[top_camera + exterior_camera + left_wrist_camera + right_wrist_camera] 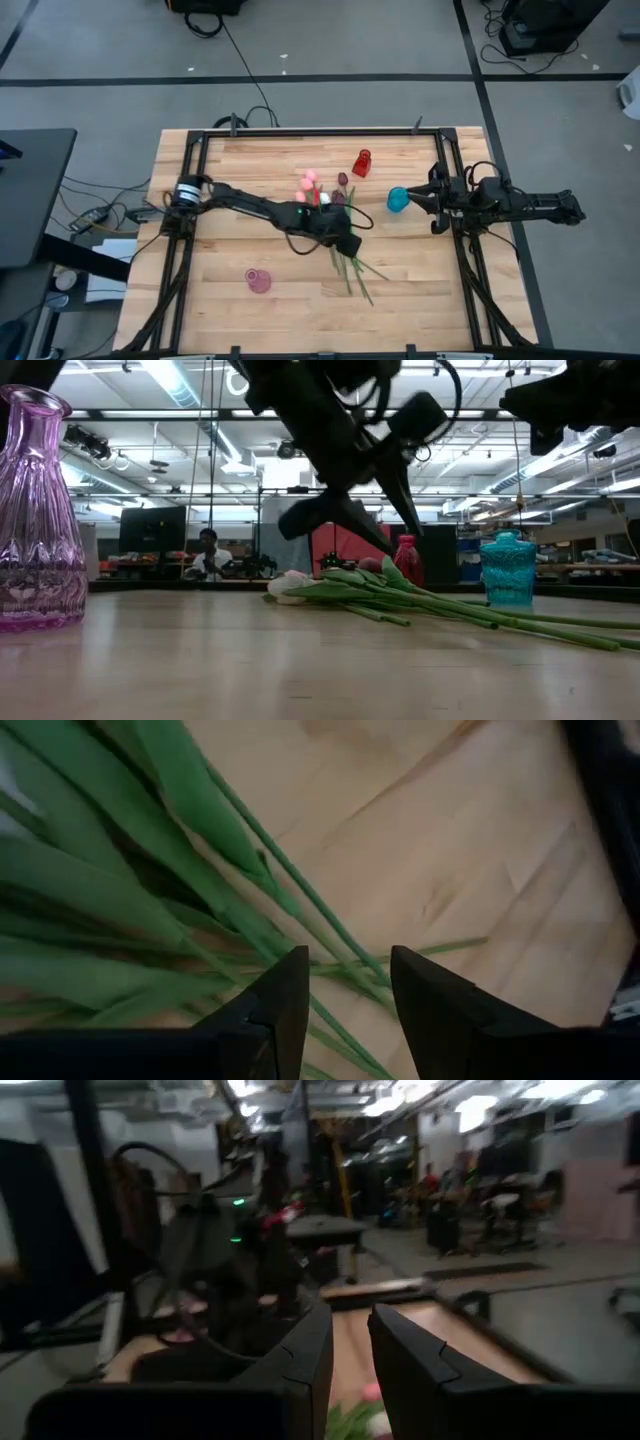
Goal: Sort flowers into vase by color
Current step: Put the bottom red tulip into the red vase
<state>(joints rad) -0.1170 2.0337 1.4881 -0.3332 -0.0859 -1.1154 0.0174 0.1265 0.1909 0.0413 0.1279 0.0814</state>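
Several artificial tulips [354,272] lie in a loose pile mid-table, their pink, white and dark red heads [311,181] toward the far side and their green stems toward the near edge. In the low view the flowers [420,600] rest flat on the wood. My left gripper [348,243] hovers open just above the stems and leaves [150,870], fingers pointing down [350,975]. My right gripper [425,198] waits open near the right edge, beside the teal vase [398,199]. A red vase [361,162] and a pink vase [258,281] stand upright.
The red vase [405,560] stands beyond the flowers, the teal vase to their right, and the pink vase [35,510] is near the front left. Black frame rails [195,200] run along the table's sides. Bare wood lies between the pink vase and the stems.
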